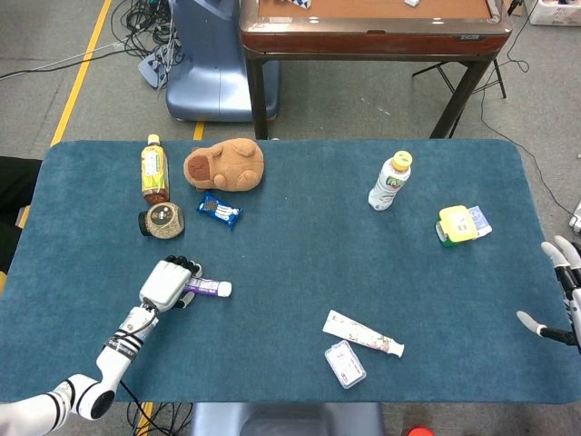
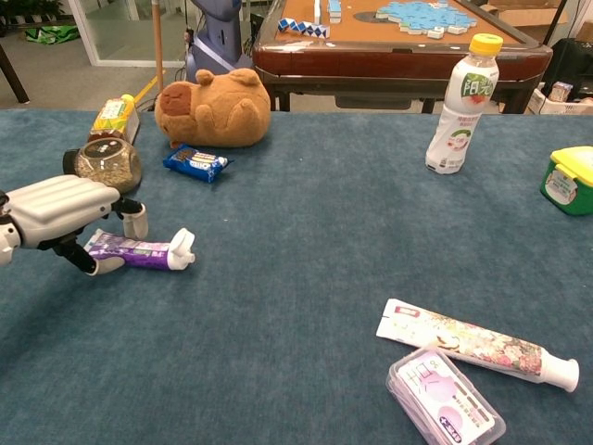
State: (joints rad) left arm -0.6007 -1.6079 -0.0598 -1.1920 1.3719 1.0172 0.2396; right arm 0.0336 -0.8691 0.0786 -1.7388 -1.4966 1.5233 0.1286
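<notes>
While its palm faces down over the blue table cover point(image 1: 300, 227), the left hand point(image 1: 166, 282) hangs above the flat end of a purple tube point(image 1: 207, 289) that lies on its side, white cap pointing away from the hand toward the robot's right. In the chest view the left hand point(image 2: 61, 208) has its fingers point(image 2: 135, 221) curled down on the far side of the purple tube point(image 2: 139, 251) and the thumb reaching down on the near side, so the tube's tail sits between them; whether they actually touch or pinch it I cannot tell, and the tube still rests on the cloth. Just beyond the hand lies a small round jar point(image 2: 107, 163) on its side, dark lid to the left, and past that a yellow-labelled tea bottle point(image 2: 113, 117) lying flat. Further out and a little to the hand's right lie a blue snack packet point(image 2: 195, 161) and a brown plush capybara point(image 2: 213, 106). Well away toward the right side are a white toothpaste tube point(image 2: 477, 342) with a clear plastic case point(image 2: 445, 397) touching it, an upright drink bottle point(image 2: 460, 104) with a yellow cap, and a green and yellow box point(image 2: 569, 179). At the table's far right edge the right hand point(image 1: 565, 298) hovers with fingers spread apart, holding nothing.
</notes>
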